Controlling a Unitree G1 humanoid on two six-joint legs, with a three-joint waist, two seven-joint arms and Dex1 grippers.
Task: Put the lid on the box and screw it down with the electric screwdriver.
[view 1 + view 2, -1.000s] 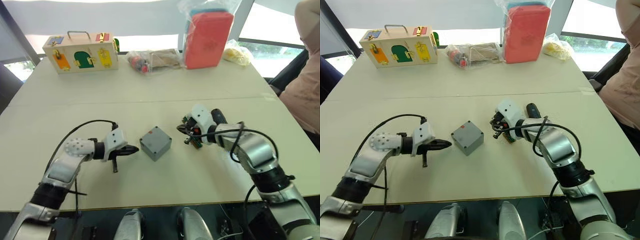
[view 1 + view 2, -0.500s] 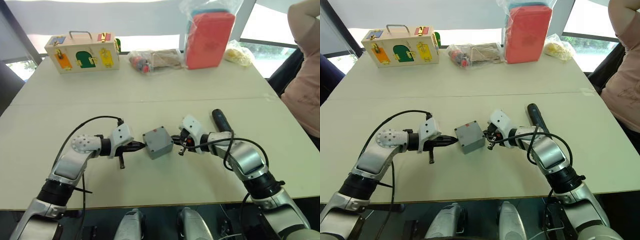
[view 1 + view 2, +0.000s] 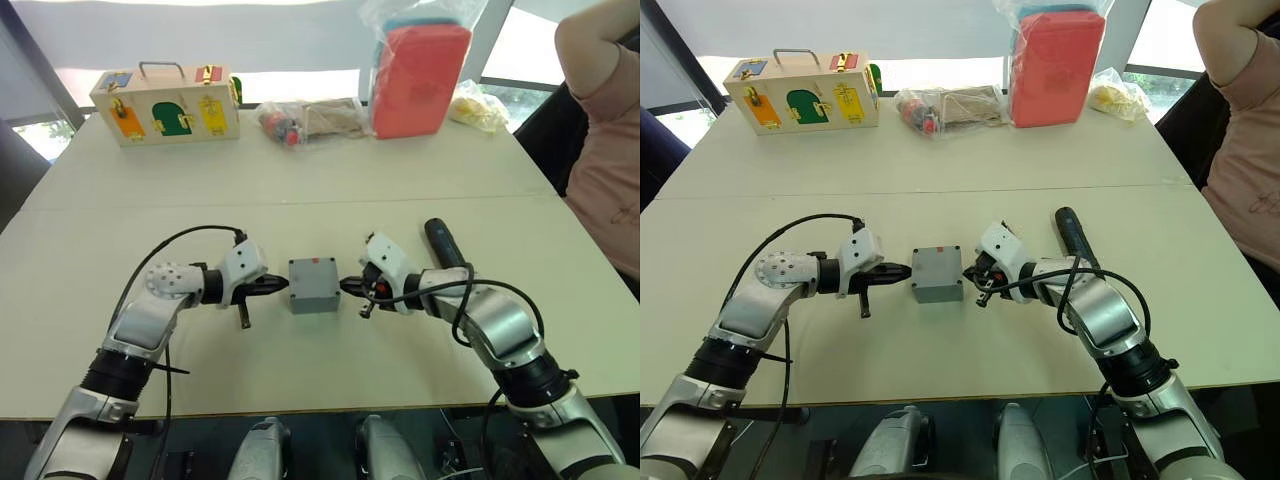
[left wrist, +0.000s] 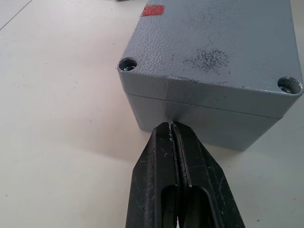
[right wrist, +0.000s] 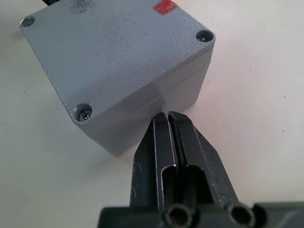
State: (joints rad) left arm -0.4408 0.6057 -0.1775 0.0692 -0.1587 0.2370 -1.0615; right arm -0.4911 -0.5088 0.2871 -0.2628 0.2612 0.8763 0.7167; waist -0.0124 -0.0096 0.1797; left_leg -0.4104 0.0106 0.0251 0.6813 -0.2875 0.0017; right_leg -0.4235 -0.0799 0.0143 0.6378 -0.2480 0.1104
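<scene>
One grey box (image 3: 314, 284), lid (image 4: 213, 45) seated on it, mid-table between two grippers.
Left gripper (image 4: 171, 130) and right gripper (image 5: 167, 118): jaws together, tips at opposite box walls. One electric screwdriver (image 3: 441, 243) lying beyond the right arm. Far edge: one wooden box (image 3: 165, 103), one red case (image 3: 418, 78) in clear bag.

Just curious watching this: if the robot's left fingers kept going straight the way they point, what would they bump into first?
The left gripper, fingers shut, points at the side wall of the box, just under the lid. It would meet that wall almost at once.
</scene>
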